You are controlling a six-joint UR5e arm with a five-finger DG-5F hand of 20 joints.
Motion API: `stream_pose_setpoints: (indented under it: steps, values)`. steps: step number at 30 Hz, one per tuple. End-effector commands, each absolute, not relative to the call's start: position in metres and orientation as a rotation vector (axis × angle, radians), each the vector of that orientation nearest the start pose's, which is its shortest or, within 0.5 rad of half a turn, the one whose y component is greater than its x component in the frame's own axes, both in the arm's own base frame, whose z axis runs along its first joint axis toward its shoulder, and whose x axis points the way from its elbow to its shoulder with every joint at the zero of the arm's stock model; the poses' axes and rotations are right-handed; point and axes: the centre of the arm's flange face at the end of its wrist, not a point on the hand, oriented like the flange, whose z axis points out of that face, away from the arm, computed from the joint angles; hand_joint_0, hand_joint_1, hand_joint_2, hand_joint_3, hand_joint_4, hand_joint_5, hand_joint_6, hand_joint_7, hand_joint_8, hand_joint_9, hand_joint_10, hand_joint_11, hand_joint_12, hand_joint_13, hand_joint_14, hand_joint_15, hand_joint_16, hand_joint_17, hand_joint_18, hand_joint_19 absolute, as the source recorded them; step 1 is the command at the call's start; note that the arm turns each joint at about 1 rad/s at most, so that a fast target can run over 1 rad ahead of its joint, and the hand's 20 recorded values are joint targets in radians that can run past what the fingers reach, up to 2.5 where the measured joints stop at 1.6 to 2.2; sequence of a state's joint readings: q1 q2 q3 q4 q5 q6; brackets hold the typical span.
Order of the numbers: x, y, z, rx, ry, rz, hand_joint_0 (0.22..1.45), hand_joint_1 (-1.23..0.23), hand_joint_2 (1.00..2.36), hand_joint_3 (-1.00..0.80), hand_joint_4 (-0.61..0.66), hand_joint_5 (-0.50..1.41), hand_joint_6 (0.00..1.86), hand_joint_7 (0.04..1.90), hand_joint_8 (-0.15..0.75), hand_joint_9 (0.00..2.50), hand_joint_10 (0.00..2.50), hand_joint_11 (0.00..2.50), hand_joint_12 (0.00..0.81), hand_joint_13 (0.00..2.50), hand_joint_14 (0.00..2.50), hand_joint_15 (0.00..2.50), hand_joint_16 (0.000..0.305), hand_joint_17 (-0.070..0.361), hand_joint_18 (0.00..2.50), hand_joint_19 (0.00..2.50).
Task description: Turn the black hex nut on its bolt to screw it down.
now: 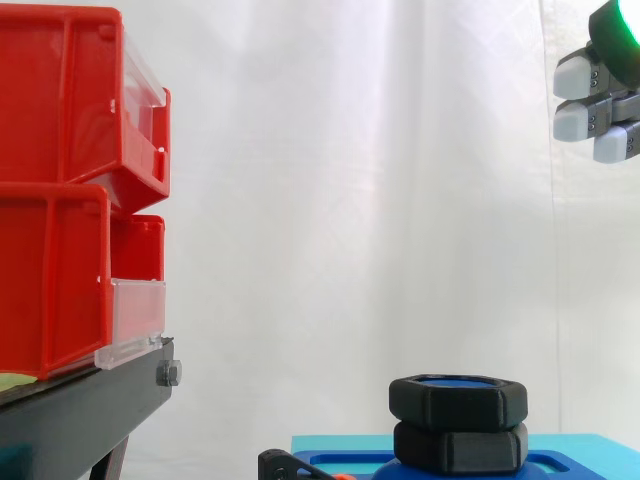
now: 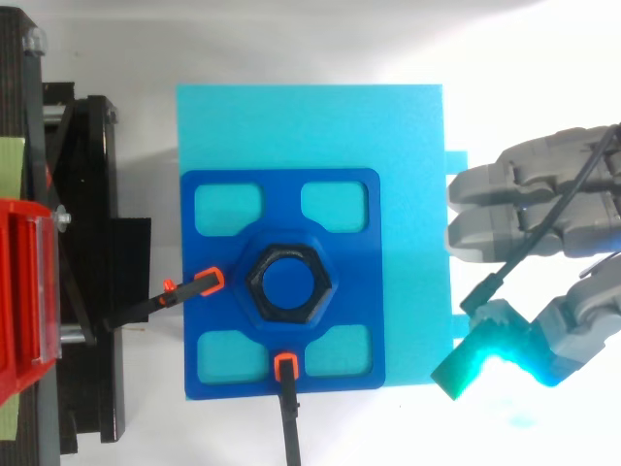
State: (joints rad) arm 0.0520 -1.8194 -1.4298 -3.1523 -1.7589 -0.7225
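The black hex nut (image 1: pixel 458 399) (image 2: pixel 288 282) sits at the top of a blue bolt, above a second black hex piece (image 1: pixel 460 447), on a dark blue base (image 2: pixel 281 209). The base rests on a light blue block (image 2: pixel 310 121). My hand (image 1: pixel 598 95) (image 2: pixel 543 204) hangs high up and to the right of the nut, well apart from it. Its fingers are straight and hold nothing. One pad glows green (image 2: pixel 464 367).
Red bins (image 1: pixel 70 190) stand stacked on a black stand (image 1: pixel 90 410) at the left. Two black clamps with orange tips (image 2: pixel 209 282) (image 2: pixel 284 365) grip the blue base at its left and front sides. A white curtain hangs behind.
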Motion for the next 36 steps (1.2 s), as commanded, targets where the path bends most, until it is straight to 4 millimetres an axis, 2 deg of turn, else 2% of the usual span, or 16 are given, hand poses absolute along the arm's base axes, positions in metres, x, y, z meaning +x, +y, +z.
stream_pose_setpoints:
  steps: [1,36]
  values:
    - [0.5851,-0.0844,0.4219,0.544,1.671,0.825,0.45,-0.27,1.00,-0.50,-0.01,-0.30,0.50,0.50,0.136,0.00,0.00,0.00,0.347,0.00,0.00,0.00,0.057,0.129,0.00,0.19]
    - [0.5847,-0.0853,0.4211,0.546,1.671,0.823,0.46,-0.33,1.00,-0.50,-0.03,-0.30,0.50,0.50,0.133,0.00,0.00,0.00,0.325,0.00,0.00,0.00,0.056,0.126,0.00,0.18]
